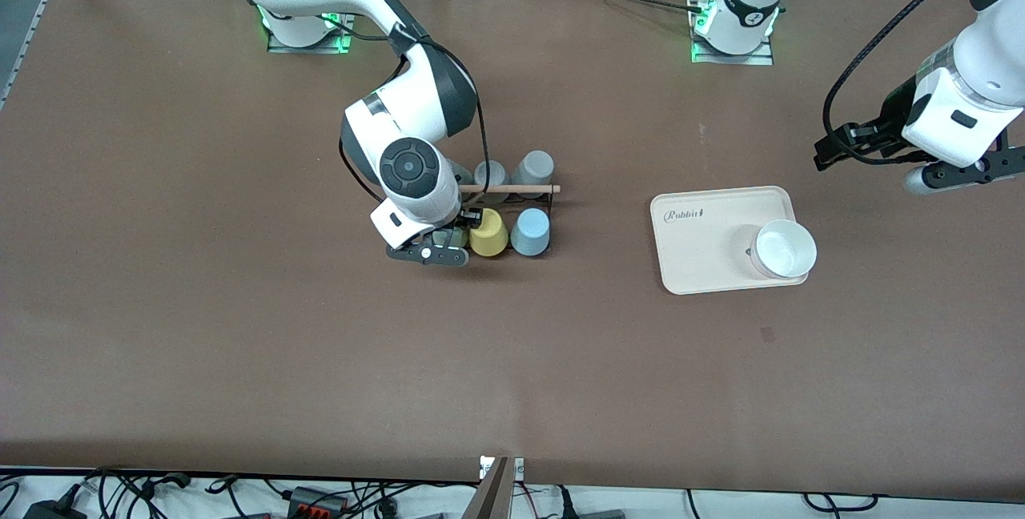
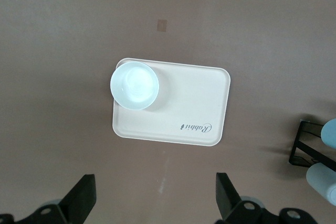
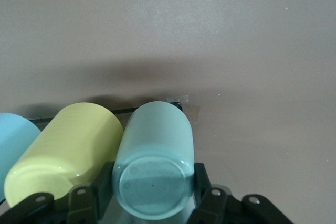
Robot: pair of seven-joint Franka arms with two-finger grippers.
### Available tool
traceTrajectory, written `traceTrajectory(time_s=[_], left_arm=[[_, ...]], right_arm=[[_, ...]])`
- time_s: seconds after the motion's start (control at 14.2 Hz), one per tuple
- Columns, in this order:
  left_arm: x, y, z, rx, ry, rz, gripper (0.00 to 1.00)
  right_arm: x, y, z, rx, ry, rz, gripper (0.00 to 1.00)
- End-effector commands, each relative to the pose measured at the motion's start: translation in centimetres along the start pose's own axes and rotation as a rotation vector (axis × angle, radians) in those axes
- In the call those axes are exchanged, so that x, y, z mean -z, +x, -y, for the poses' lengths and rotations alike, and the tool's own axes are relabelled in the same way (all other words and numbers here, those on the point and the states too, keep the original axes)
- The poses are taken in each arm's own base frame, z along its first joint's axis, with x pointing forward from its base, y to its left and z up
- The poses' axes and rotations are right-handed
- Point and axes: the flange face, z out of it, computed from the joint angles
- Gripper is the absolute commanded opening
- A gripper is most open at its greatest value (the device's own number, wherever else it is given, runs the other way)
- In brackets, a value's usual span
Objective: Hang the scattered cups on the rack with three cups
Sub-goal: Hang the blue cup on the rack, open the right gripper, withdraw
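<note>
I see my right gripper (image 3: 152,192) clamped on the mint-green cup (image 3: 153,166) at the rack (image 1: 512,191), just beside the yellow cup (image 1: 488,232) and blue cup (image 1: 530,231); three grey cups (image 1: 534,165) hang farther back. My left gripper (image 2: 152,198) waits with its fingers spread, above the bench (image 1: 240,343) near the tray (image 1: 705,243)

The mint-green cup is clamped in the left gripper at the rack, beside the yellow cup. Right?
Wrong arm. The right gripper clamps the mint-green cup at the rack, beside the yellow cup, as the right wrist view shows.
</note>
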Motion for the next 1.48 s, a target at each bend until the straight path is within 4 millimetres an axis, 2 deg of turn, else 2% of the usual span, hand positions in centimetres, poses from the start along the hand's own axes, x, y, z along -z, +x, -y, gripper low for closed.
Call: traceTrajectory(time_s=[0.0,0.07,0.14,0.21,0.28,0.35,0.49,0.71,0.85,0.99,1.13,1.2,1.41], left_arm=[[0.3,-0.5,0.1,-0.036,0.025,-0.017,1.0],[0.3,-0.5,0.0,-0.037,0.024,-0.019,1.0],[0.3,-0.5,0.1,-0.036,0.024,-0.019,1.0],[0.3,-0.5,0.0,-0.039,0.025,-0.017,1.0],[0.3,-0.5,0.0,-0.039,0.023,-0.017,1.0],[0.3,-0.6,-0.2,-0.042,0.025,-0.017,1.0],[0.3,-0.6,-0.2,-0.042,0.024,-0.017,1.0],[0.3,-0.6,-0.2,-0.042,0.024,-0.017,1.0],[0.3,-0.5,-0.1,-0.04,0.025,-0.017,1.0],[0.3,-0.5,0.0,-0.039,0.023,-0.017,1.0],[0.4,-0.5,-0.1,-0.04,0.023,-0.018,1.0],[0.3,-0.6,-0.2,-0.042,0.025,-0.018,1.0],[0.4,-0.5,-0.2,-0.042,0.024,-0.02,1.0]], right_arm=[[-1.2,-0.5,0.3,-0.01,-0.016,-0.012,0.46],[-1.2,-0.5,0.3,-0.009,-0.017,-0.011,0.58],[-1.0,-0.5,0.2,-0.012,-0.014,-0.013,0.8],[-0.8,-0.4,0.2,-0.012,-0.011,-0.014,0.96],[-0.2,-0.2,0.0,-0.009,-0.006,-0.018,1.0],[0.5,0.3,-0.6,-0.01,-0.002,-0.021,1.0],[5.0,1.0,-1.8,-0.021,0.036,-0.064,1.0],[10.3,1.1,-4.1,-0.017,0.055,-0.093,1.0],[13.3,2.6,-7.6,-0.029,0.057,-0.096,1.0],[17.3,4.5,-13.0,-0.057,0.074,-0.114,1.0],[20.2,6.3,-19.8,-0.137,0.086,-0.13,1.0],[20.7,6.9,-22.6,-0.114,0.077,-0.115,1.0],[23.0,6.9,-29.3,-0.026,0.057,-0.097,1.0]])
